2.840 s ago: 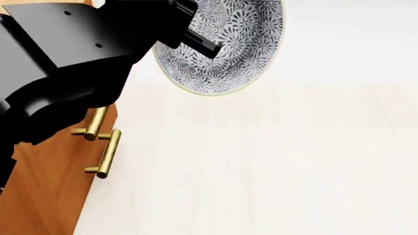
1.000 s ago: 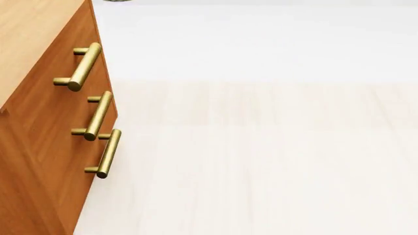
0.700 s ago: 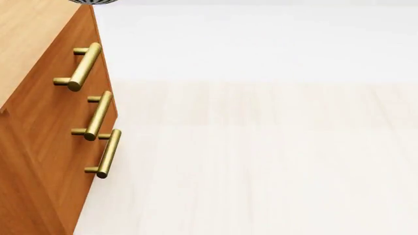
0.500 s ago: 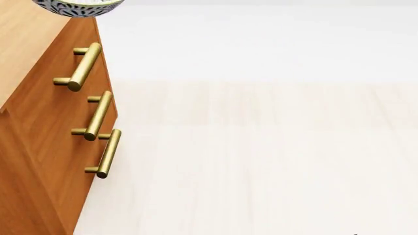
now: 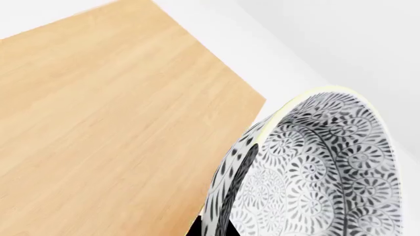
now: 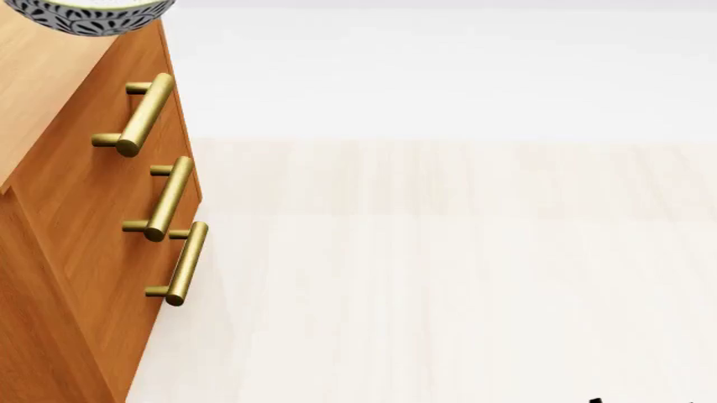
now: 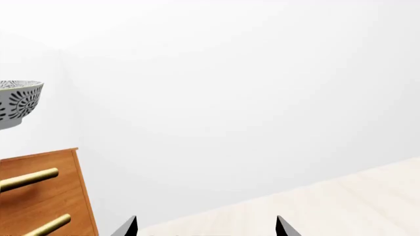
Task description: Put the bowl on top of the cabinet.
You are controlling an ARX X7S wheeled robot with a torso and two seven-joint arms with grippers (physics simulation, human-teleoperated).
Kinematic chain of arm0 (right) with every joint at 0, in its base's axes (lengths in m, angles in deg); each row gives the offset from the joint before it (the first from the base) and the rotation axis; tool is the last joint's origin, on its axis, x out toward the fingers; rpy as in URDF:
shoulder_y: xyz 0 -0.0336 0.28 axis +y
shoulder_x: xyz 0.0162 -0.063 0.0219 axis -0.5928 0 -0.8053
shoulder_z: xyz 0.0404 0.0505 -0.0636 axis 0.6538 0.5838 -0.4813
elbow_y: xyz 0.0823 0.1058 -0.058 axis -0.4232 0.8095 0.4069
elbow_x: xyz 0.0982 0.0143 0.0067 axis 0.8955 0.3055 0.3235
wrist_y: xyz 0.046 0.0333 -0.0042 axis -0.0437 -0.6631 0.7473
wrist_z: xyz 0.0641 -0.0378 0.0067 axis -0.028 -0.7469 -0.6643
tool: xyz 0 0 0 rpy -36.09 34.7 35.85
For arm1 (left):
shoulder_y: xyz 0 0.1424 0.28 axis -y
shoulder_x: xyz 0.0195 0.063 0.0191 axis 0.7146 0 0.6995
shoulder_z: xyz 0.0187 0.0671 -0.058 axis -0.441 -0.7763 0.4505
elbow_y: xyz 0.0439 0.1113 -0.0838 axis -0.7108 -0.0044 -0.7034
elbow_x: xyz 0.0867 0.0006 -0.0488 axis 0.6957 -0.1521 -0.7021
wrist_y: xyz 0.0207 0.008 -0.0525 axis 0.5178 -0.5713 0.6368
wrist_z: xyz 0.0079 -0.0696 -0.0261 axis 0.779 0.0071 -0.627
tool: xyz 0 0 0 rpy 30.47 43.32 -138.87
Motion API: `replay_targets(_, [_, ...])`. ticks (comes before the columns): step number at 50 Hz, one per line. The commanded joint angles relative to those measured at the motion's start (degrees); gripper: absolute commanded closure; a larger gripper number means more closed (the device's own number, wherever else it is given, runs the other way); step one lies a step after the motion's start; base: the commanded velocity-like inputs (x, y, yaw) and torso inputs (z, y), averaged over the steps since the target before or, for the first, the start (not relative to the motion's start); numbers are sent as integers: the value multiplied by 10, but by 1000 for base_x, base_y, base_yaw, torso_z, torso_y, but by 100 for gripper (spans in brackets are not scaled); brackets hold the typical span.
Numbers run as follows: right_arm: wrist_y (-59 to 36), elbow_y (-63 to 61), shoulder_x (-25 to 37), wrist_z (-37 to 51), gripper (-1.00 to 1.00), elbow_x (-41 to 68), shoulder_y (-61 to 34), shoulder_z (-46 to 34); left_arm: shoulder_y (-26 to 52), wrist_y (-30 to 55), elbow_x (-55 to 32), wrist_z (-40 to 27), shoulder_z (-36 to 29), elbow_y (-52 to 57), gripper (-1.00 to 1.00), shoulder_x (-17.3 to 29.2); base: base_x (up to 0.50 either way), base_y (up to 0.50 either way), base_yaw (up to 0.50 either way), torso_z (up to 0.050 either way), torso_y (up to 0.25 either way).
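In the left wrist view, the bowl [image 5: 315, 172] is filling the near corner, tilted so its patterned inside is facing the camera, with its pale rim arcing over the corner of the cabinet [image 5: 105, 123] top. The light wood top is spreading out beside and beneath it — whether the bowl is touching the wood cannot be told from here. A sliver of black is showing at the bowl's lower rim, but the left gripper's fingers are hidden, so whether they are pinching the bowl or parted cannot be told.

In the head view, the cabinet [image 6: 79, 252] is standing at the left, its orange-brown front carrying three brass handles [image 6: 140, 113] stacked one below another. The bowl [image 6: 90, 15] is showing only as a patterned underside at the top edge, over the far end of the cabinet's lighter top. The pale wooden floor [image 6: 448, 277] is stretching away to the right, and a tiny black speck is peeking in at the lower right edge.

In the right wrist view, the right gripper [image 7: 206, 227] is pointing toward a white wall, its two black fingertips standing far apart with nothing between them. The bowl [image 7: 18, 104] is hanging upright at the frame edge, clearly above the cabinet [image 7: 39, 196] with a gap of white wall between them — it is not resting on the top.
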Motion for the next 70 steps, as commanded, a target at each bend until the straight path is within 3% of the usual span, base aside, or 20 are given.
replay_targets(1, [-4, 1, -2, 3, -100, -9, -2, 1, -11, -21, -4, 20, 36, -5, 100, 22, 0, 0, 0, 0, 0])
replay_targets(37, [-25, 10, -8, 6, -100, -25, -17, -3, 10, -65, 5, 25, 35, -5, 100, 57, 0, 0, 0, 0, 1])
replay_targets(70, [-37, 18, -14, 8, -100, -41, -28, -4, -18, -101, 7, 20, 44, -5, 100, 92, 0, 0, 0, 0, 0])
